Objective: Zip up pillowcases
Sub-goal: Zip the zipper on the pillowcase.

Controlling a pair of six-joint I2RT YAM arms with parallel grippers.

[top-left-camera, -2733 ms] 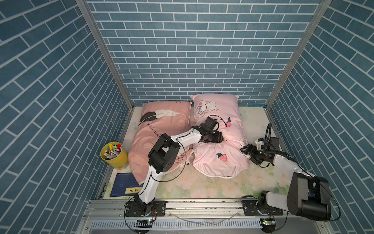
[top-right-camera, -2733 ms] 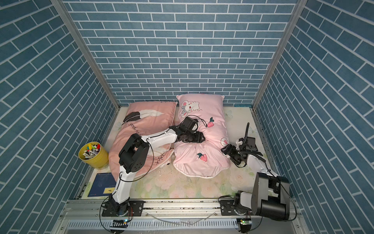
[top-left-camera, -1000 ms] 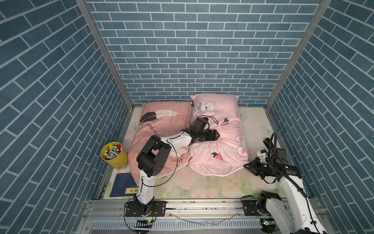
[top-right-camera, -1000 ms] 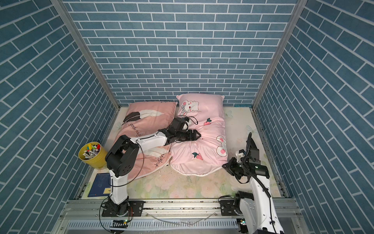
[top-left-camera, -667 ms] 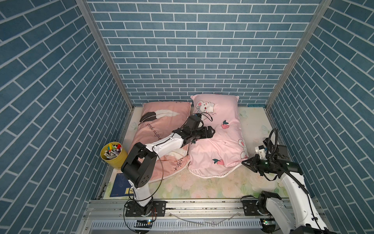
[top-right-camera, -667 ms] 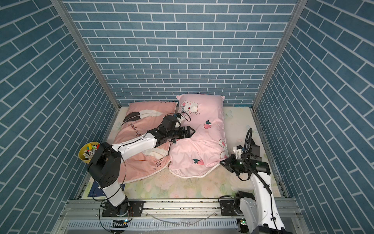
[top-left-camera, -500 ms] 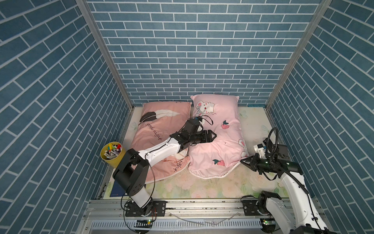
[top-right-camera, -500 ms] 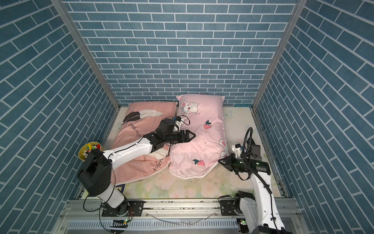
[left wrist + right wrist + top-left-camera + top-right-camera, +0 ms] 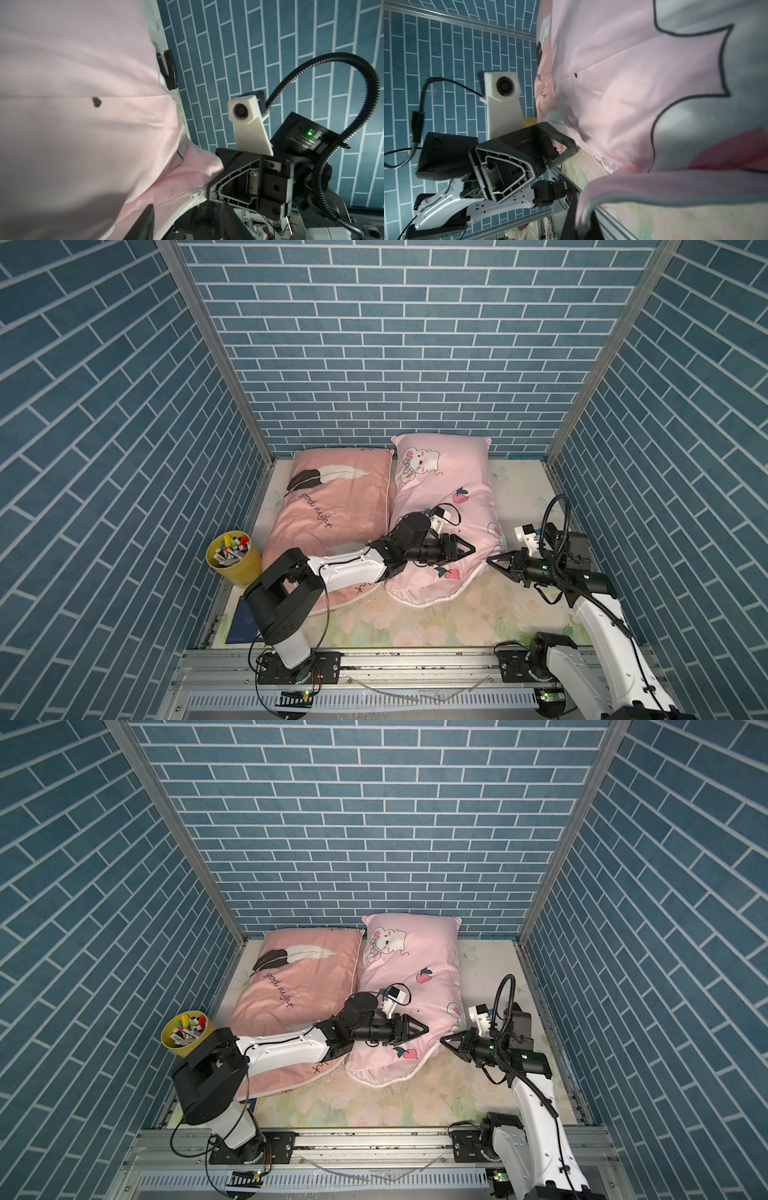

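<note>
Pillowcases: two, both lying on the floral sheet (image 9: 415, 626).

- Item one, the pale pink pillowcase (image 9: 446, 497), mouse and peaches: it is lying on the far side of its neighbour from the yellow cup (image 9: 234, 558). Its near edge is gaping and showing white lining (image 9: 419, 598), so I am judging this zip not yet run shut.
- Item two, the salmon pillowcase (image 9: 332, 506), feathers and script: it is lying just beside the yellow cup. No claw is working on it, and its zip is not showing.
- The right gripper (image 9: 491, 561) is working at the pale pink corner farthest from the cup. Its jaws are pressing together and pinching that hem.
- The left gripper (image 9: 467, 549) is hovering over the same pillowcase, on the cup side of its partner. Its jaws are standing partly spread and gripping nothing I can see.
- Left to do, I am guessing: both zips.
- Hard to make out: a small metal piece (image 9: 195, 190) is sitting by the pinched hem and may be the pull, but it is too blurred to say. The left arm (image 9: 349, 570) is covering the salmon pillowcase's near corner.
</note>
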